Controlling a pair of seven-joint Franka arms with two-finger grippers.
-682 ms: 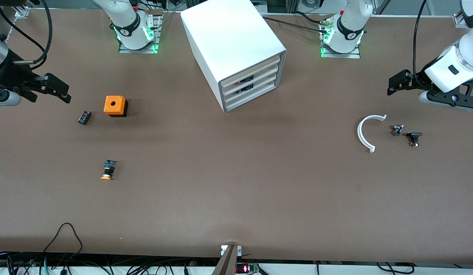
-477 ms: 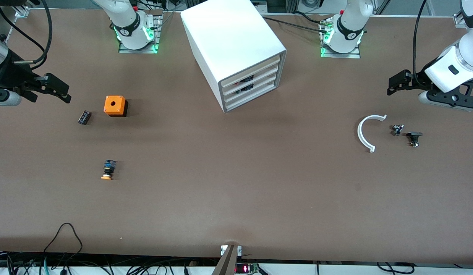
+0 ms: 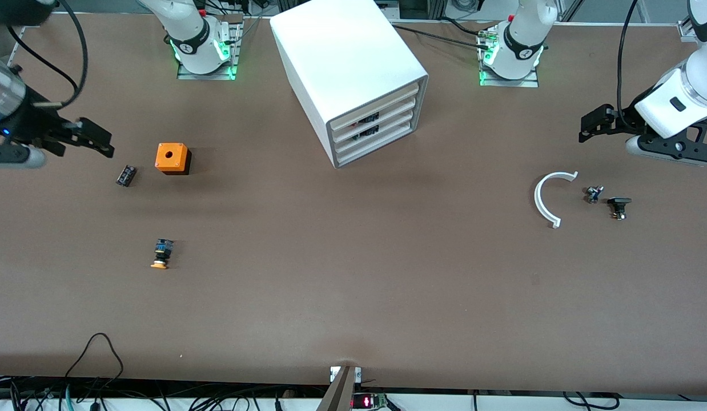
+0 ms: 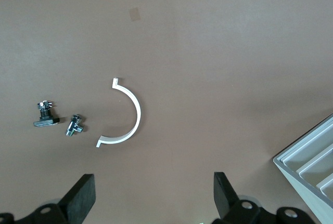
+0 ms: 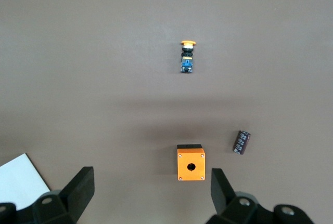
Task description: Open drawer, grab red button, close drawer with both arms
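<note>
Movement since a moment ago is confined to the right gripper: it has shifted a little toward the orange box with a hole and the cabinet, fingers spread and holding nothing, over the table at the right arm's end. The left gripper has not moved; it waits with fingers apart and empty over the left arm's end of the table, above the white curved bracket and two small metal fittings. I judge this as the very start of the approach; no step of the task is done. The drawer, second from the top of the cabinet's stack, is shut flush with the grey-rimmed front. Something dark with a touch of red shows through the fronts of the upper drawers, but it cannot be made out as the button; no red-capped button is visible on the table, so I take it to be inside. The similar button with an orange-yellow cap lies on its side nearer the front camera than the orange box, and a small dark cylinder lies just beside that box. The right arm's body is cut off at the frame edge. The left wrist view catches only a corner of the cabinet, and the right wrist view only a white corner of it, neither showing the drawer's contents.
</note>
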